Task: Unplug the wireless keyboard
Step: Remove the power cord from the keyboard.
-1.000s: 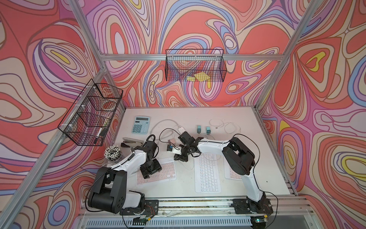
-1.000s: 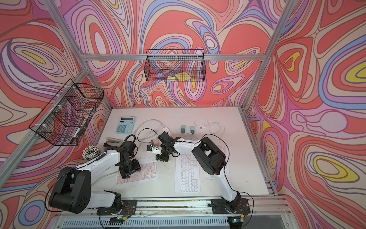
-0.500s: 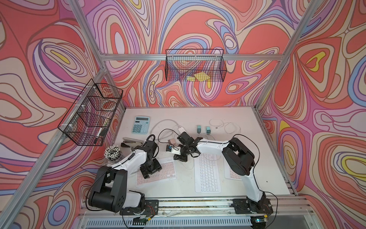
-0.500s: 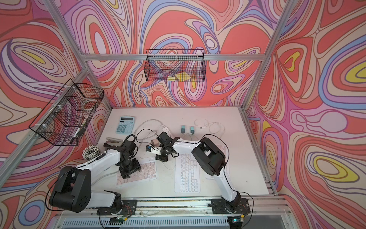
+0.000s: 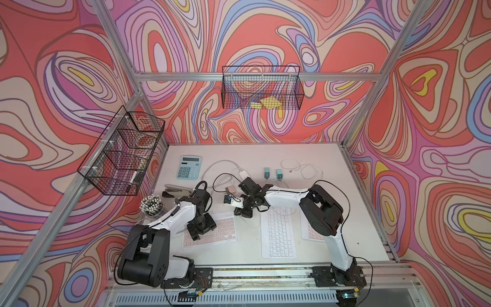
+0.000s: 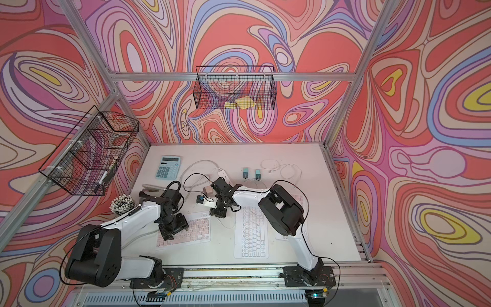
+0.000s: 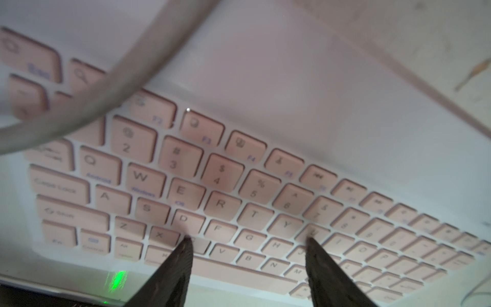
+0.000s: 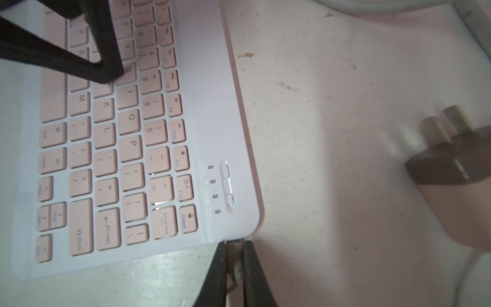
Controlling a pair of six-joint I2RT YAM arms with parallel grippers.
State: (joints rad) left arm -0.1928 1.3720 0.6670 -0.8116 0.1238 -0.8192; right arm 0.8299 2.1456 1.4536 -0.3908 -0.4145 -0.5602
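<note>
My right hand (image 8: pixel 235 245) clenches the cable plug (image 8: pixel 236 269) at a corner of the pink keyboard (image 8: pixel 212 106); my left hand (image 7: pixel 248 240), released, rests spread on its keys.

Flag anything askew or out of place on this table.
The white keyboard lies at a right angle to the pink keyboard beside it, which is itself slightly tilted. A charger lies loose, prongs bare.

On white surface (image 5: pixel 265 151): pink keyboard (image 5: pixel 224 231) front-left, white keyboard (image 5: pixel 279 234) just beside it, blue calculator (image 5: pixel 189 167) and stapler (image 5: pixel 174 189) behind, loose white cables (image 5: pixel 292 160) at back.
</note>
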